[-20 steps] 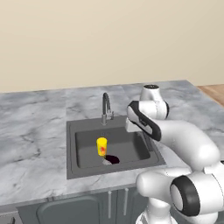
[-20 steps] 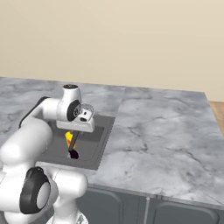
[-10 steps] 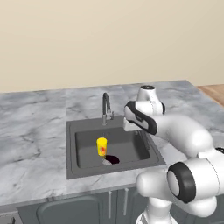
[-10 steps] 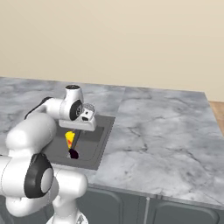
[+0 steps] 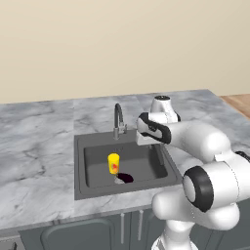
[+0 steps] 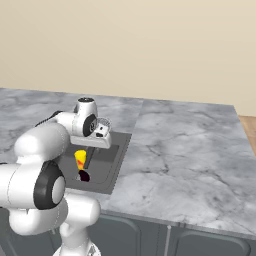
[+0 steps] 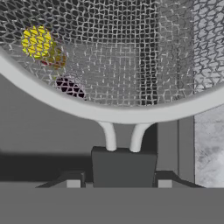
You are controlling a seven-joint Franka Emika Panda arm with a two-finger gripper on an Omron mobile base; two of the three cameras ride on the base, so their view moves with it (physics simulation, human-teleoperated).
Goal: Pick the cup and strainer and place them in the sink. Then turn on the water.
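Strainer point(image 7: 109, 65) observed in the hand view directly ahead of the gripper point(image 7: 119, 180): the mesh head spreads across the upper part of that view, its pale rim curves below, and two thin wires run down from the rim into a dark handle block that sits between the two finger tips. The jaws stand clenched on that handle, one tip on either side of it, grasping the strainer. Seen through the mesh, the yellow cup point(image 7: 38, 41) lies beyond, with a dark patch on the basin floor just beside it. In the left base view the arm reaches over the right part of the sink point(image 5: 80, 161), with the hand above the basin near its far right corner; the strainer's thin handle point(image 5: 160, 155) hangs down from the hand into the basin by the right wall. Whether its lower end touches the floor cannot be told. The cup point(image 5: 113, 163) stands upright on the basin floor, left of centre, well apart from the hand, red-orange mark facing the near side. The tap point(image 5: 117, 118) rises at the far rim of the sink, just left of the hand; no stream falls from it. In the right base view the cup point(image 6: 80, 159) shows below the hand, inside the sink point(image 6: 120, 160), which is sunk into the marble countertop point(image 6: 185, 160).
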